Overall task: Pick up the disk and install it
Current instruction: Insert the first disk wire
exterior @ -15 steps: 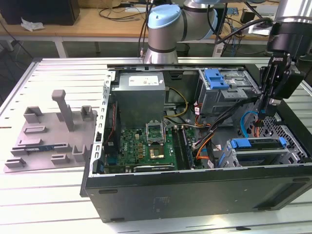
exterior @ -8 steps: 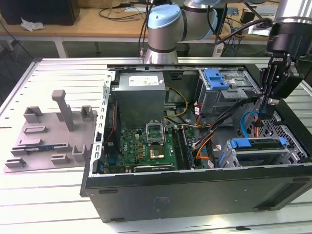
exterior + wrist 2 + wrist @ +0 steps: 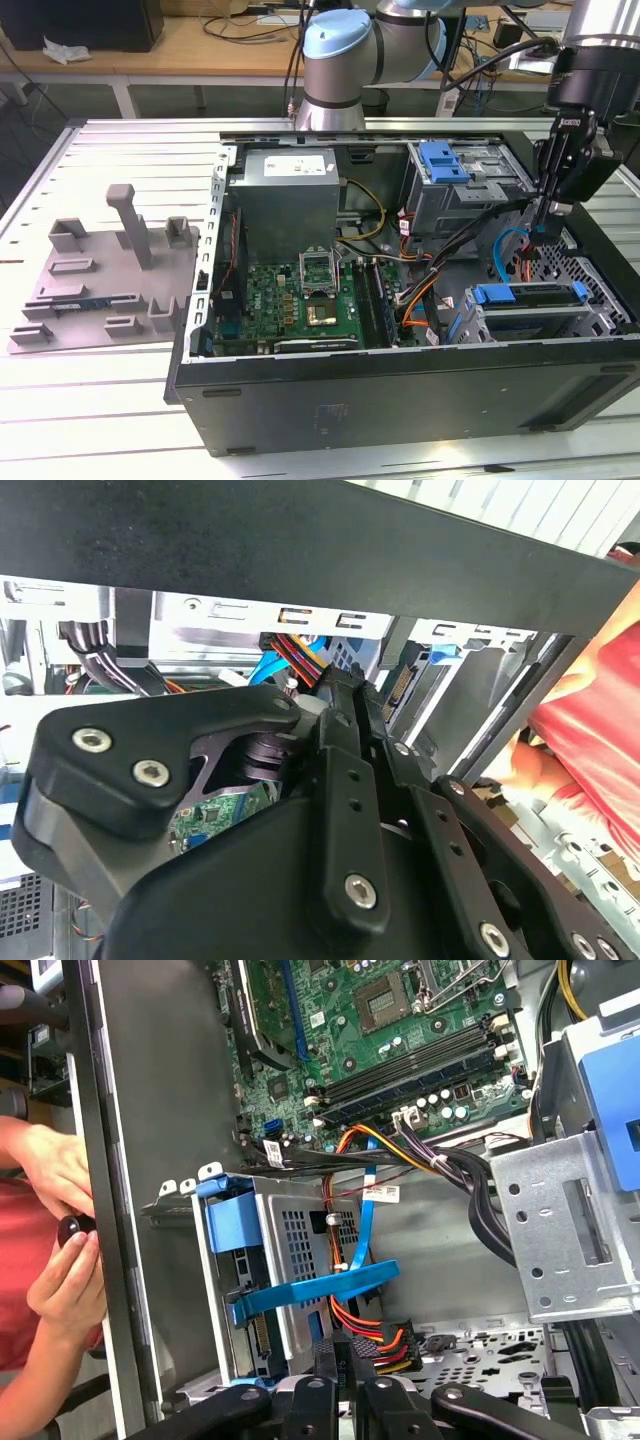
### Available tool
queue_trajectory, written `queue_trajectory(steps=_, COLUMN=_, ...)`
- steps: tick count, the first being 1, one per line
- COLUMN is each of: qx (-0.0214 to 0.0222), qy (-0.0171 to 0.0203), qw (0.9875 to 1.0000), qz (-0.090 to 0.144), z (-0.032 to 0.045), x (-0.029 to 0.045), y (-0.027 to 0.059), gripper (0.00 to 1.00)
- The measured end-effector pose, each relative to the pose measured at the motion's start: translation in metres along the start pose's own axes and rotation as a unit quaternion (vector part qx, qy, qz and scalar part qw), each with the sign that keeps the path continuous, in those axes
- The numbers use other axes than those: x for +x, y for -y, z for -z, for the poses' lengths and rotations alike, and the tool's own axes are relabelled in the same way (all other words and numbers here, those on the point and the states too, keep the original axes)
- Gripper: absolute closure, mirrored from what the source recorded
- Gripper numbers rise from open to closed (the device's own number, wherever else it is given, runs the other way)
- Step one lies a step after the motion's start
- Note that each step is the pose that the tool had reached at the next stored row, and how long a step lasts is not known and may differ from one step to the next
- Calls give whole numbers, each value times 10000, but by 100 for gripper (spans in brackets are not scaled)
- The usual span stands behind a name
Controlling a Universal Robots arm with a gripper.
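Observation:
The disk point(image 3: 528, 296) sits in the lower drive cage at the front right of the open computer case point(image 3: 400, 400), its blue carrier frame along the top. In the first wrist view the disk's blue carrier end point(image 3: 232, 1222) shows in the cage, with a blue flat cable point(image 3: 330, 1288) running to it. My gripper point(image 3: 545, 212) hangs inside the case just behind that cage, fingers together. Its tips point(image 3: 340, 1352) are right beside a black power connector point(image 3: 388, 1344) with red, orange and yellow wires. Whether they pinch it I cannot tell.
A person's hands point(image 3: 60, 1250) hold a small black object outside the case wall; a red sleeve point(image 3: 590, 730) shows close by. The case holds the motherboard point(image 3: 300, 300), grey power-supply box point(image 3: 285, 195) and upper cage with blue latch point(image 3: 445, 160). A grey fixture plate point(image 3: 100, 280) lies on the exterior view's left.

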State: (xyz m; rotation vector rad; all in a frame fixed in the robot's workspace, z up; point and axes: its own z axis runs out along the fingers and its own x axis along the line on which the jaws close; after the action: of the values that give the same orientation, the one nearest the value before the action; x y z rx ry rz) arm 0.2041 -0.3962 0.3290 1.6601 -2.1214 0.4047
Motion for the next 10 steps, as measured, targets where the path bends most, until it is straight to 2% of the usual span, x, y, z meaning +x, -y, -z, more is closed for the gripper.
queue_trajectory(steps=2, qx=1, qy=-3, qw=10000, qz=-1, z=1, x=3, y=-7, gripper=83)
queue_trajectory(steps=3, qx=0, qy=-3, qw=10000, qz=-1, z=30, x=21, y=-14, gripper=83)
queue_trajectory(steps=4, qx=1, qy=-3, qw=10000, qz=-1, z=59, x=47, y=-24, gripper=83)
queue_trajectory(steps=5, qx=5, qy=2, qw=10000, qz=-3, z=66, x=108, y=-37, gripper=83)
queue_trajectory(steps=10, qx=12, qy=35, qw=10000, qz=3, z=53, x=227, y=-23, gripper=83)
